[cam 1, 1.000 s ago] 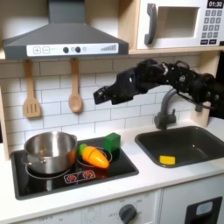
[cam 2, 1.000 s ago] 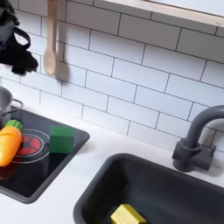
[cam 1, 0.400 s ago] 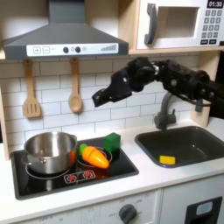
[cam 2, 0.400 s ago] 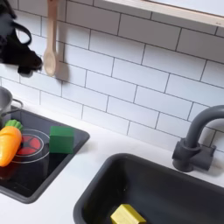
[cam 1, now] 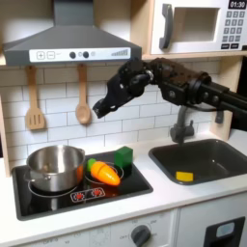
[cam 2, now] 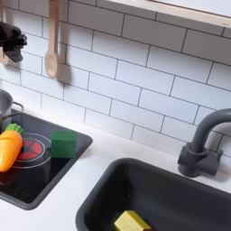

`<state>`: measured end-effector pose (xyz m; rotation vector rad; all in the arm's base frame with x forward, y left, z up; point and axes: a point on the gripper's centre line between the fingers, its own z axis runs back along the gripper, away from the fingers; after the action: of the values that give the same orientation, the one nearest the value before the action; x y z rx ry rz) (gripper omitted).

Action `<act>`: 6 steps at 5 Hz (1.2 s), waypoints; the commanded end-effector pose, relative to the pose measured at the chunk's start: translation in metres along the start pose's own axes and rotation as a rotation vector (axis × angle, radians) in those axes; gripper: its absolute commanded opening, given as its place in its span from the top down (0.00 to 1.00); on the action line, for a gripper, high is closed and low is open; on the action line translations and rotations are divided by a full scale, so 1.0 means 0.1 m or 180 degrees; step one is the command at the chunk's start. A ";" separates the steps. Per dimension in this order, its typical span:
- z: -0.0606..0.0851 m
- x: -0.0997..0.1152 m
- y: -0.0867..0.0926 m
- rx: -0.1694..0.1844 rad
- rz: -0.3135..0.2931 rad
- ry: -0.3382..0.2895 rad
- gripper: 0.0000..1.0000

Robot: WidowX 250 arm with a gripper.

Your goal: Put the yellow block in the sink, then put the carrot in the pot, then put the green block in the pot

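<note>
The gripper [cam 1: 101, 109] hangs in the air in front of the tiled wall, above the stove [cam 1: 68, 193] and just beside a wooden spoon [cam 1: 83, 96] in the first exterior view; it touches nothing and carries nothing. How far its jaws stand apart I cannot tell: in the first exterior view they are a dark blur, and in the second exterior view the gripper [cam 2: 11, 41] is cut by the second exterior view's left edge. The yellow block [cam 1: 184, 176] lies in the sink [cam 1: 207, 152], near the front wall in both exterior views, well apart from the faucet [cam 1: 180, 123]. In the second exterior view the block [cam 2: 131, 222] sits low in the sink [cam 2: 171, 185], with the faucet [cam 2: 202, 144] behind it. The carrot [cam 1: 104, 173] lies on the stove between the pot [cam 1: 55, 167] and the green block [cam 1: 123, 156], its green end toward the pot. The green block stands at the stove's back corner on the first exterior view's right, just beside the carrot. In the second exterior view the carrot [cam 2: 9, 147] and green block [cam 2: 63, 143] lie near each other on the stove [cam 2: 36, 176]. The pot stands on the first exterior view's left burner. A spatula [cam 1: 35, 98] hangs on the wall to the left of the spoon in the first exterior view.
</note>
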<state>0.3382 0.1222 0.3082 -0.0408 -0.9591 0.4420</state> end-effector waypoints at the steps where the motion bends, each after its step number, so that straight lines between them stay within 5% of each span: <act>1: -0.23 -0.16 -0.09 0.0046 -0.0174 0.0332 0.00; 2: -0.33 -0.27 -0.17 0.0085 -0.0268 0.0539 0.00; 6: -0.54 -0.47 0.06 0.0320 -0.0317 0.0846 0.00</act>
<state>0.3579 0.1173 0.2472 0.0371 -0.6923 0.3796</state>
